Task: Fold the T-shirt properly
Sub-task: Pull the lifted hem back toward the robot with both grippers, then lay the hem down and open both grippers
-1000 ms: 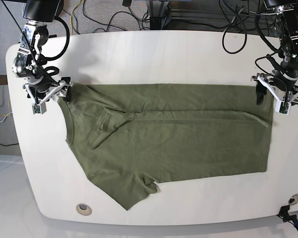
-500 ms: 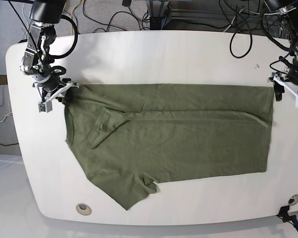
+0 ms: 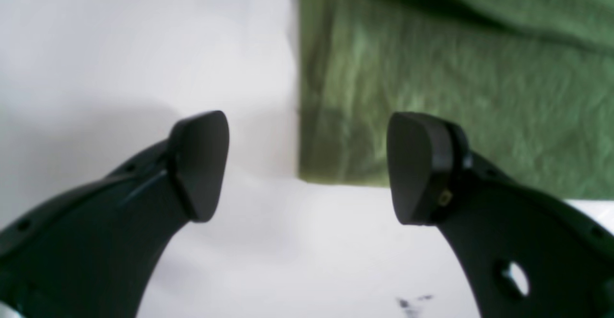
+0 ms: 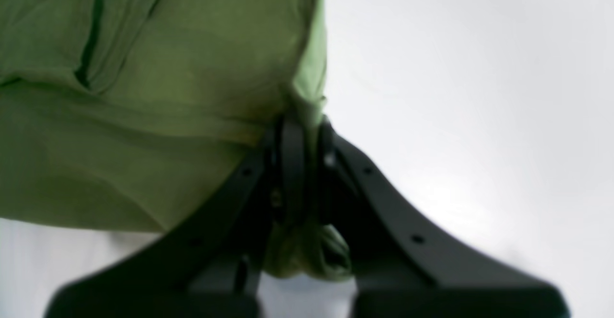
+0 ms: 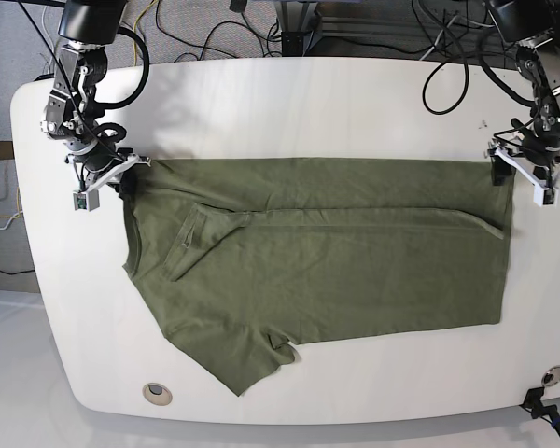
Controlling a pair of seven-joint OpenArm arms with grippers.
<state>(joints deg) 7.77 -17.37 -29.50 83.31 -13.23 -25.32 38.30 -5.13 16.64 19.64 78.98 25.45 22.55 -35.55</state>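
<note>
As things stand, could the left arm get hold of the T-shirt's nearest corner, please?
Probably yes: the left gripper is open, and the T-shirt corner lies flat on the table just ahead between its fingers, with nothing in between.

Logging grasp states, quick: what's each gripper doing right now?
Left gripper: open, holding nothing.
Right gripper: closed on the T-shirt.
</note>
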